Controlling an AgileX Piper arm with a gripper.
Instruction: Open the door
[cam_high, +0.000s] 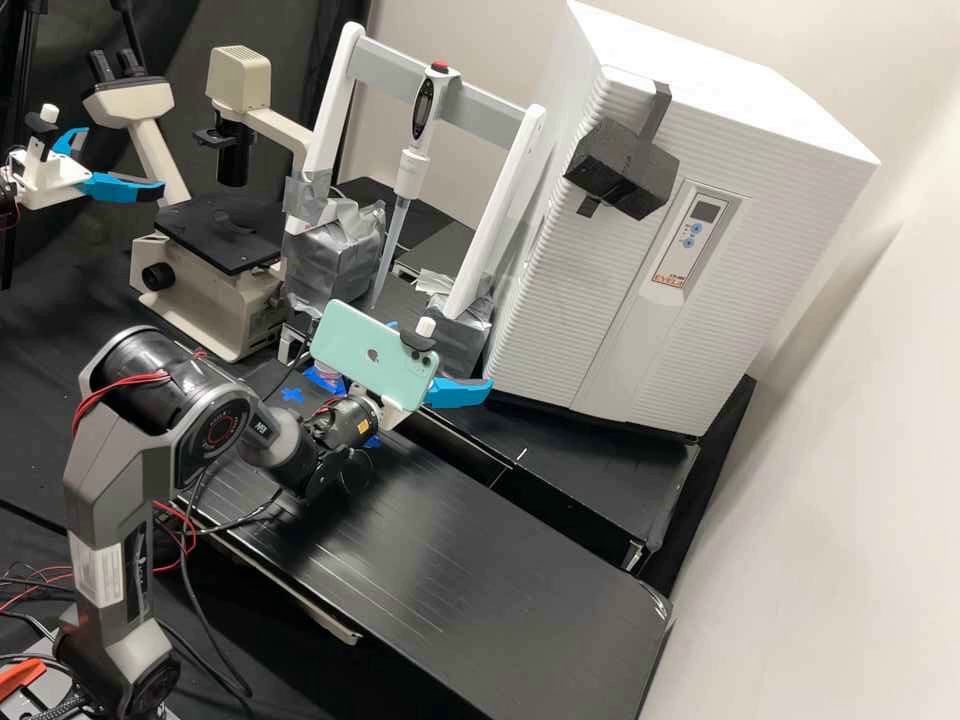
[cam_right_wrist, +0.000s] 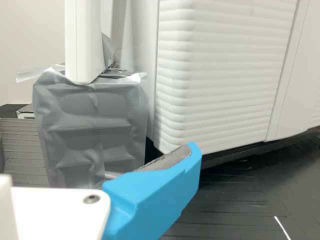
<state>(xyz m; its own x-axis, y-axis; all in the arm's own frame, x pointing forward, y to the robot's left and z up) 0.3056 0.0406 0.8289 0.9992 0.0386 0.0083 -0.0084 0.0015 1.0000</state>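
Just ahead of the end effector (cam_high: 442, 357), which looks spread pretty wide with nothing in its grip, there's the white ribbed door (cam_high: 548, 300), shut. Reads like the approach step to me, so next it's gotta go up to that dark block (cam_high: 622, 170) above it, hook on and pull

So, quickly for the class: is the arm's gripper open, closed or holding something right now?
Gripper: open, holding nothing; the grey pad is bare in the wrist view.
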